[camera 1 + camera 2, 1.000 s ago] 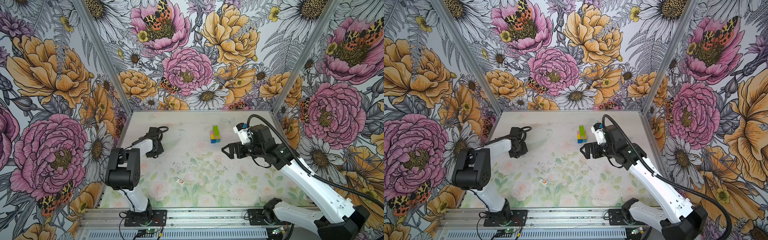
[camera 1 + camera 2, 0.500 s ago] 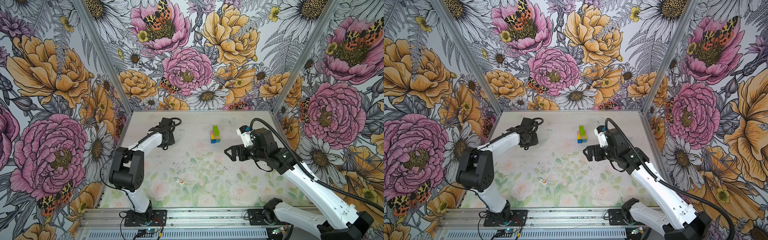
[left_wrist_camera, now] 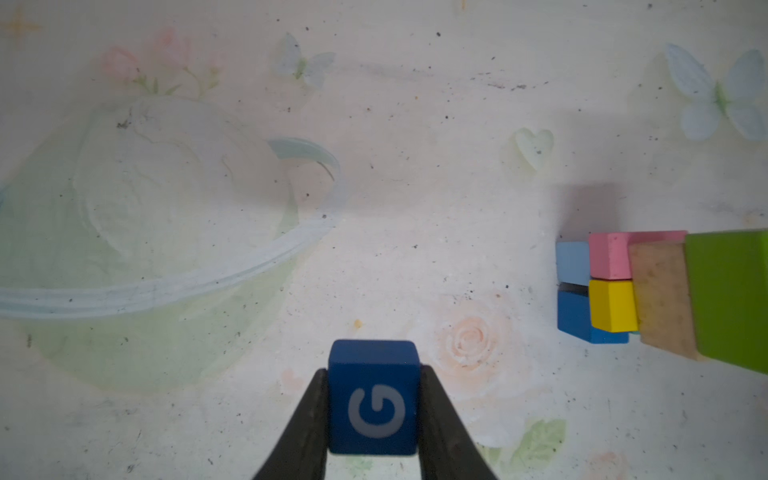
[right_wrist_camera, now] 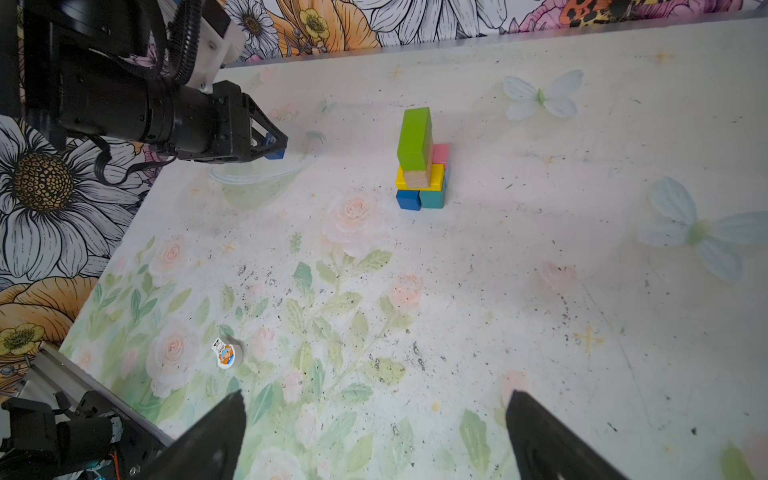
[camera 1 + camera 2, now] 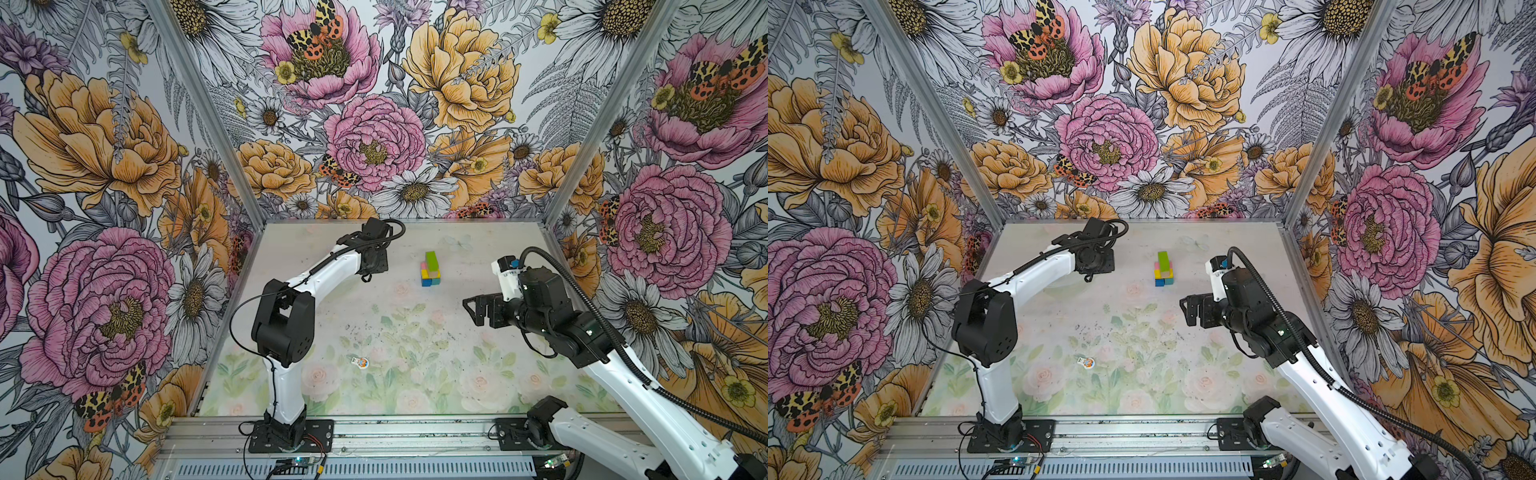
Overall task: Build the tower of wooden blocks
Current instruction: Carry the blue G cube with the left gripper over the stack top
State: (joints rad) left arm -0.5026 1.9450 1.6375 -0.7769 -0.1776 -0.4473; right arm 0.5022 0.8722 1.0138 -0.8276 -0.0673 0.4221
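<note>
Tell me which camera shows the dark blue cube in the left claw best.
The left wrist view: the dark blue cube fills the foreground, clamped in the left claw, its white printed mark legible. The right wrist view shows only a blue corner. In both top views the arm hides it.

Both top views look down on my whole table; my left wrist camera faces straight down close, my right slants across, both sharing the multicoloured wooden block tower (image 4: 422, 160).

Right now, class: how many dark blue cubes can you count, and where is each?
2. One dark blue cube is clamped in the left gripper; the second dark blue cube sits at the tower's base beside the teal cube. Others may be hidden behind.
</note>
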